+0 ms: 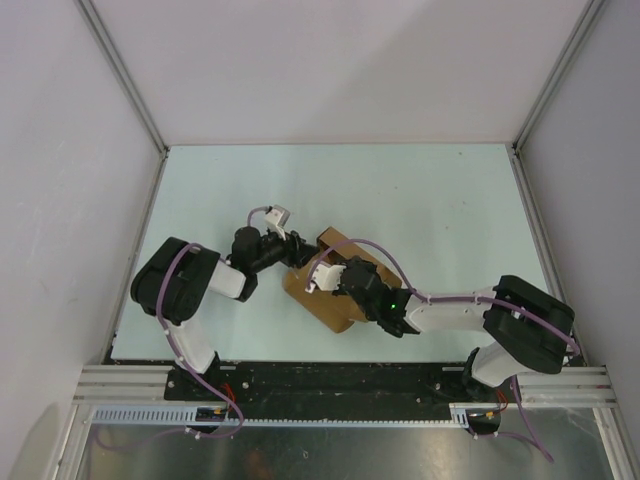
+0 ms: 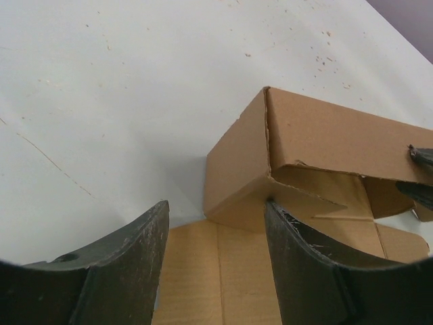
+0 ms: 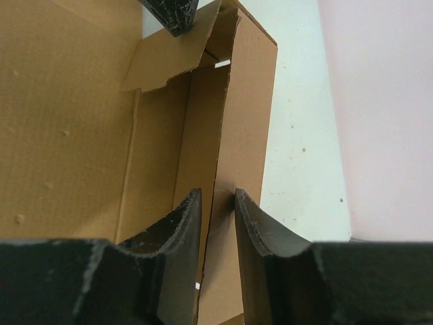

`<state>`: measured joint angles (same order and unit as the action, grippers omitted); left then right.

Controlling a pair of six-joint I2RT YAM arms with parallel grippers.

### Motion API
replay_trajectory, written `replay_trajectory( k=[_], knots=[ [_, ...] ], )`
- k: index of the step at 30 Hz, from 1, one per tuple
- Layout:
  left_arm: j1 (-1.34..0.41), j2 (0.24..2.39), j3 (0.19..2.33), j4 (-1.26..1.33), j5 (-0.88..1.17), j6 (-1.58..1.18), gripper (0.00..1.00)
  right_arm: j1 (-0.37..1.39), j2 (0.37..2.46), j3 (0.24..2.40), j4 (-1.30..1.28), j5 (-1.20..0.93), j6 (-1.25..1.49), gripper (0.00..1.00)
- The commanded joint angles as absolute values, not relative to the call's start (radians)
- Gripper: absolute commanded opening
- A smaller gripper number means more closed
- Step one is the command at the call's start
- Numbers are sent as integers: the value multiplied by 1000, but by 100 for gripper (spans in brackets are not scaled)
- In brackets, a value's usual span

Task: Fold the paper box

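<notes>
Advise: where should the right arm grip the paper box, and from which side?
On the paper box, pinch the raised side wall at its free edge, from above, fingers straddling it. It's thin and upright; the base panel lies flat.

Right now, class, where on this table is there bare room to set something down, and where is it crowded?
Free: the wide far strip of table between the paper box and the back wall, and the right-hand patch beyond the right arm. Crowded: the middle, where the left gripper and right gripper meet at the box.
</notes>
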<state>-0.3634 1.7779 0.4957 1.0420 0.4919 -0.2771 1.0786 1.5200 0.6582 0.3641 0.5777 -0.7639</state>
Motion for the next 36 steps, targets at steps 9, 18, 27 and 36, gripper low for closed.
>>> replay_trajectory(
  k=[9, 18, 27, 36],
  knots=[
    [-383, 1798, 528, 1078, 554, -242, 63, 1048, 1480, 657, 325, 472, -677, 31],
    [-423, 1807, 537, 1080, 529, -222, 64, 1040, 1477, 657, 325, 463, -661, 31],
    [-457, 1816, 554, 1078, 439, -212, 64, 1037, 1470, 657, 325, 449, -652, 31],
    [-503, 1824, 558, 1078, 331, -218, 64, 1034, 1462, 657, 319, 431, -635, 31]
  ],
)
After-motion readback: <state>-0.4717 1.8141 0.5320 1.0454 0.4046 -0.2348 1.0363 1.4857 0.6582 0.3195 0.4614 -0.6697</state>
